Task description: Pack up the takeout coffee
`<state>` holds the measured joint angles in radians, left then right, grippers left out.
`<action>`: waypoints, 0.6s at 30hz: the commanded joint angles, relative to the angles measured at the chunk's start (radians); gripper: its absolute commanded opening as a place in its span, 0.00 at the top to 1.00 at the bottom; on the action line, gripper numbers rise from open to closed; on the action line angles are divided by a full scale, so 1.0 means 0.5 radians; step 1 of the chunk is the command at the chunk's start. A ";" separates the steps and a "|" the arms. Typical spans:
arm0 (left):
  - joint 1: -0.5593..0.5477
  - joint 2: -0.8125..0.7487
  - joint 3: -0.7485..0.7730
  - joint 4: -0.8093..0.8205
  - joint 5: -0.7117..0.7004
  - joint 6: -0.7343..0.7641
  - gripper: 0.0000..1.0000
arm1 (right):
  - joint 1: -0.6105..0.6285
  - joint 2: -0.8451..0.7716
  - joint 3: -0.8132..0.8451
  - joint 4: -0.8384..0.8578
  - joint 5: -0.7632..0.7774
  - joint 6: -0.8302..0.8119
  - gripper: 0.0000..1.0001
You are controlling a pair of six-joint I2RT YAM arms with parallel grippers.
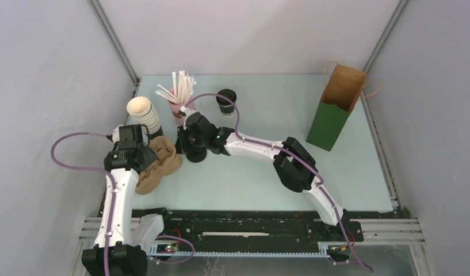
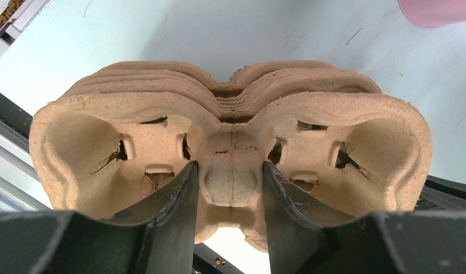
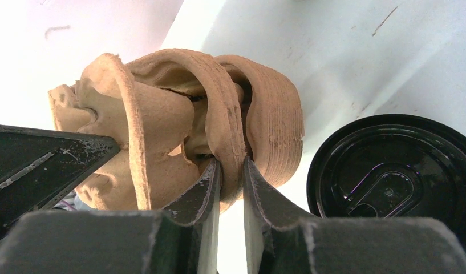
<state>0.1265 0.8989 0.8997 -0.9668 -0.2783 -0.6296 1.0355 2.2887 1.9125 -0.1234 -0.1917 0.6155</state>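
Observation:
The takeout coffee (image 1: 226, 100), a small dark cup with a black lid, stands at the back middle of the table, apart from both grippers. The brown and green paper bag (image 1: 335, 109) stands open at the back right. My left gripper (image 1: 147, 162) is shut on the middle ridge of the top pulp cup carrier (image 2: 230, 142) of a nested stack (image 1: 159, 164). My right gripper (image 1: 185, 148) is shut on a rim wall of the same carrier stack (image 3: 219, 114), fingers (image 3: 207, 182) pinching it from the other side.
A stack of loose black lids (image 1: 197, 154) lies just right of the carriers, under the right wrist; it also shows in the right wrist view (image 3: 390, 177). A stack of lidless cups (image 1: 143, 114) and a pink cup of white stirrers (image 1: 180, 98) stand behind the carriers.

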 commanded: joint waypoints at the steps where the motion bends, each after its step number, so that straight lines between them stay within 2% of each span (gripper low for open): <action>1: -0.004 -0.075 0.149 -0.045 0.044 -0.014 0.71 | 0.015 0.039 0.088 -0.044 0.046 0.006 1.00; 10: -0.002 -0.173 0.306 -0.151 0.002 -0.018 0.72 | 0.026 0.083 0.165 -0.138 0.096 -0.005 1.00; 18: -0.004 -0.266 0.277 -0.136 -0.023 -0.016 0.73 | 0.035 0.089 0.197 -0.194 0.146 -0.035 1.00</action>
<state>0.1265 0.8135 0.9836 -1.0519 -0.2768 -0.6304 1.0443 2.3081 1.9739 -0.1665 -0.1837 0.6159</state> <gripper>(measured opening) 0.458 0.231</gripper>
